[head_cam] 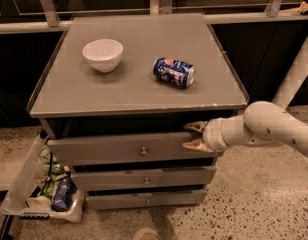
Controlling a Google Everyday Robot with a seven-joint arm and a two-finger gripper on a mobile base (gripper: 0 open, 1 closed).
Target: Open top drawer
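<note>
Blue can (174, 72) lying on its side on the counter (129, 96), lettering too blurred for me to read. The top drawer (99, 150) sits mid-frame just below. My jaws are partly open at its right end, gripping nothing, well right of its knob (143, 151).
</note>
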